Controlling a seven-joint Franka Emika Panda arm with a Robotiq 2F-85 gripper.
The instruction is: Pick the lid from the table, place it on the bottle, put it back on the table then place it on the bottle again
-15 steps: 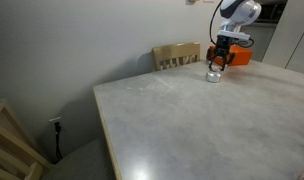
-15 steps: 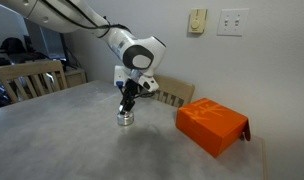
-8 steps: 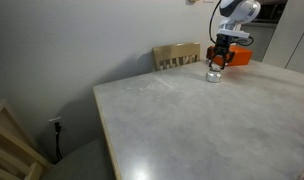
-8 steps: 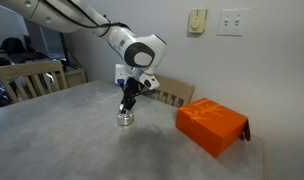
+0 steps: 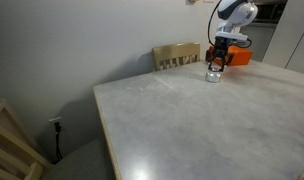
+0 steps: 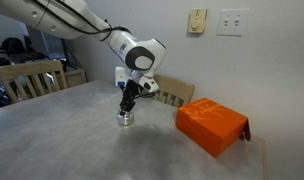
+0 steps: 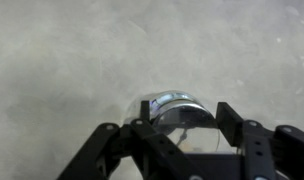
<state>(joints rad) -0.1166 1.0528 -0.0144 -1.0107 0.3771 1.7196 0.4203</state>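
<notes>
Claw [image 6: 125,107], fingers [image 7: 229,118] either side of silvery lid [image 7: 174,101], grip or gap cannot be told, bottle [image 6: 125,119] directly beneath on grey worktop [image 6: 62,140], orange box [image 6: 210,125] well aside.

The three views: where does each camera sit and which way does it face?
An exterior view: beyond the table's near corner, looking across it to the chair, with arm and gripper at the far end.
An exterior view: well above table height, facing the wall; arm stretches from picture-left to the bottle, orange box beside.
Wrist view: looks down between the fingers onto the bottle.
All share gripper, bottle, table.
</notes>
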